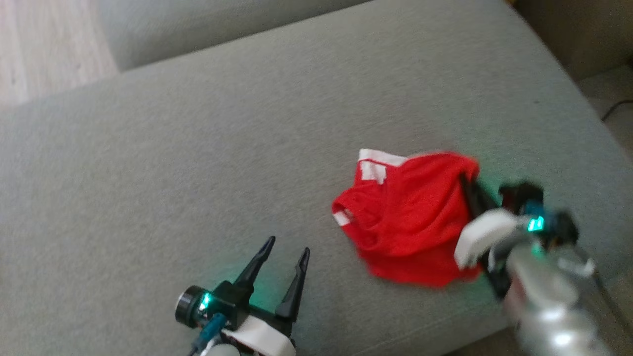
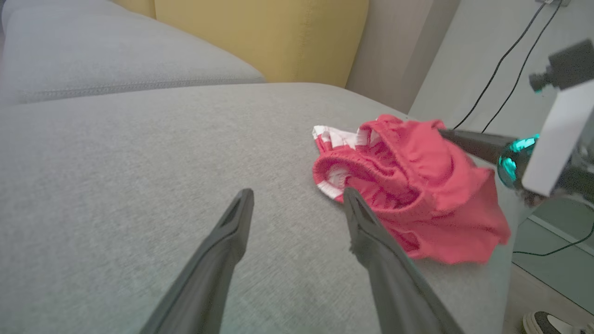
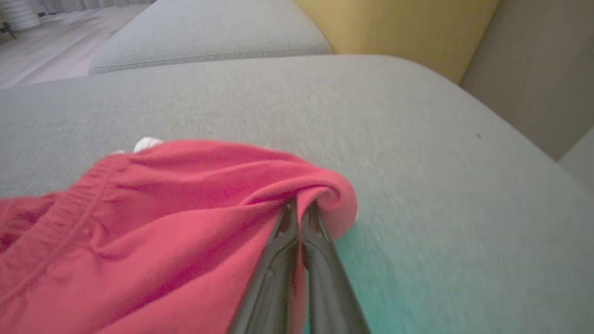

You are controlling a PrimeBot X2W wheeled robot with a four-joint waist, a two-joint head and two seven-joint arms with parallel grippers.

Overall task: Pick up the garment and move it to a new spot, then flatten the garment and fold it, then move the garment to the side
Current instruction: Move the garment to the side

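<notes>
The garment [image 1: 410, 217] is a pair of red shorts with white trim, lying bunched on the grey sofa cushion [image 1: 222, 148] toward its right side. My right gripper [image 1: 466, 182] is shut on the garment's far right edge; in the right wrist view its fingertips [image 3: 293, 206] pinch a fold of the garment [image 3: 176, 222]. My left gripper [image 1: 288, 247] stands open above the cushion to the garment's left, nothing between its fingers. The left wrist view shows the open left gripper [image 2: 297, 197], with the garment [image 2: 417, 185] just past the right finger and the right gripper [image 2: 443, 133] entering it.
The cushion's front edge [image 1: 420, 331] runs close below the garment. A yellow cushion [image 2: 260, 37] stands behind the seat. Black cables [image 2: 501, 69] hang by the wall on the right, and a shoe [image 2: 552, 322] lies on the floor. Wide bare cushion lies left of the garment.
</notes>
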